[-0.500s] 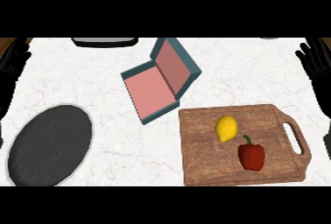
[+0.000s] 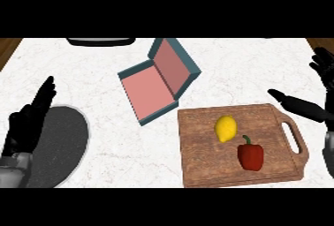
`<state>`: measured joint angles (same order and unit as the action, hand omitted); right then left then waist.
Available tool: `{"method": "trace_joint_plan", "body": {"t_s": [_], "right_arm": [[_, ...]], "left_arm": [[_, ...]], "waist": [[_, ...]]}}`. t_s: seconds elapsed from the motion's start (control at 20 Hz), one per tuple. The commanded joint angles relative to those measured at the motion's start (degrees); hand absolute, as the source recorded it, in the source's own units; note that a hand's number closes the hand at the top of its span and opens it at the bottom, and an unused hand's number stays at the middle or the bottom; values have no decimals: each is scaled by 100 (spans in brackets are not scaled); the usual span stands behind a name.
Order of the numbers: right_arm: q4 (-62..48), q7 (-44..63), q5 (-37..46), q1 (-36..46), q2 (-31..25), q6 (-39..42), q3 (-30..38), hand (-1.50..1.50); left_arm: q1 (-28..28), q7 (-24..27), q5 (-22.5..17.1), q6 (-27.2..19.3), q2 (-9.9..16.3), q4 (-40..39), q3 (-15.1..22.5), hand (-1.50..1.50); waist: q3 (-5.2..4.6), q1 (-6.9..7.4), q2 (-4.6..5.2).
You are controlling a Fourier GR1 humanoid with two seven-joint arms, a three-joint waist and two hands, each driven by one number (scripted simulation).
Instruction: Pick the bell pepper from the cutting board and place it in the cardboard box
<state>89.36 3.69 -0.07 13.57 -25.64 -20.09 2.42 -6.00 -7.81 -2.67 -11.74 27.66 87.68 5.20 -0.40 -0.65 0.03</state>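
Red and glossy, the bell pepper (image 2: 250,155) lies on the cutting board (image 2: 202,150), just beside a lemon (image 2: 225,128) and to the left of the right hand (image 2: 323,90), not touching it. That hand has its fingers straight, holding nothing. The cardboard box (image 2: 160,79) (its lid open) sits further left. The left hand (image 2: 29,121), fingers straight too, rests over a dark mat (image 2: 65,145).

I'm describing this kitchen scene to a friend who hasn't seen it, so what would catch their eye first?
Probably the red bell pepper and yellow lemon lying side by side on the wooden cutting board at lower right. Next, the open cardboard box with its pink inside, just up and left of the board. Both black hands, left hand and right hand, sit open near the edges.
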Motion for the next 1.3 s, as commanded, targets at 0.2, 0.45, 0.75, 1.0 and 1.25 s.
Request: {"method": "trace_joint_plan", "body": {"t_s": [0.2,0.45,0.75,1.0,1.25], "right_arm": [[1147,-241,1104,-1335,1258,-1757,-454,-150],[1198,782,1794,-1925,-399,-473,-590,-150],[1956,2492,2058,-2118,-1554,1206,-1091,-150],[2715,4076,1700,-1970,-2036,2511,-1507,-150],[3195,5451,1220,-1319,-1693,3228,-1786,-150]], "left_arm": [[513,385,240,-137,-642,-133,299,0],[621,475,96,-90,-547,-132,124,0],[695,319,327,-197,-626,-30,336,0],[616,336,271,-162,-637,-29,248,0],[496,211,223,61,-568,98,139,0]], "waist": [[37,28,-14],[19,-9,-17],[4,13,-23],[10,99,-6],[33,110,-3]]}}
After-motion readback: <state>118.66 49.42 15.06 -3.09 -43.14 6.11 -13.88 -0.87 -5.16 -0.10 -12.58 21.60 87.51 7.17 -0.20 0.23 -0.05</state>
